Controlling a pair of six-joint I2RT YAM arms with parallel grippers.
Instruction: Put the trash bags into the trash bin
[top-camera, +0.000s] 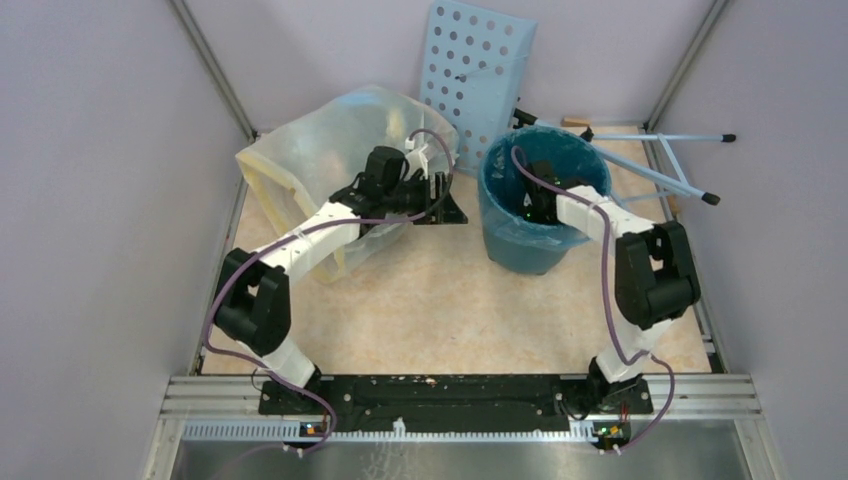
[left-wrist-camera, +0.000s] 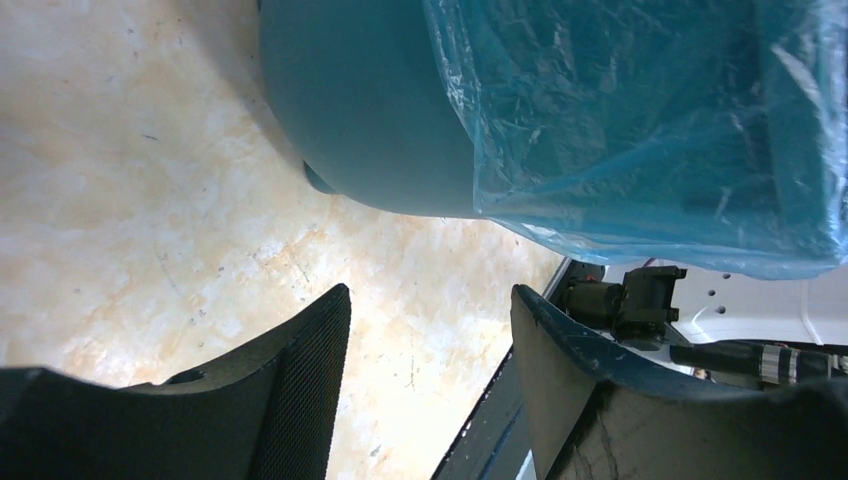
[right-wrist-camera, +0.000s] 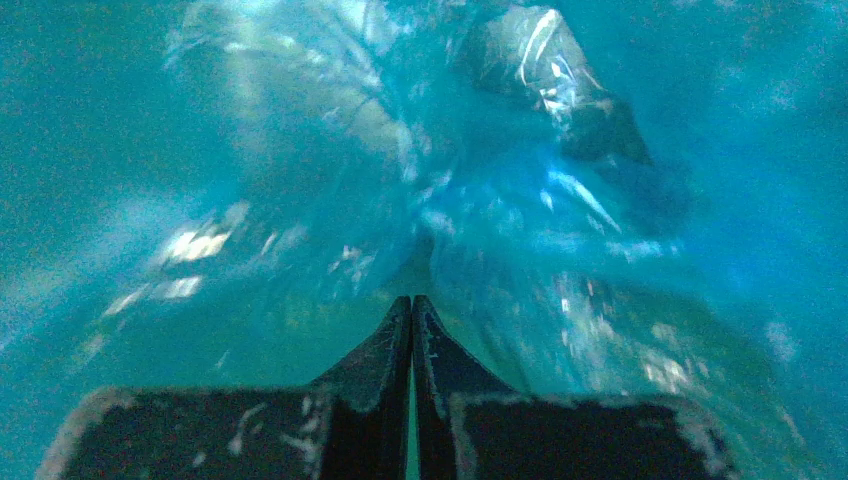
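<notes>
Lining the bin (top-camera: 528, 248), the bag (left-wrist-camera: 640, 130) is seen draped over its rim, hanging down the outer wall. The bin is stood upright near the table's (top-camera: 430, 310) far right corner. The right gripper (right-wrist-camera: 412, 300) is lowered inside it, jaws pressed together, nothing seen clamped. The left gripper (left-wrist-camera: 430, 295) is held wide and empty between the white bag (top-camera: 310, 150) and the bin.
</notes>
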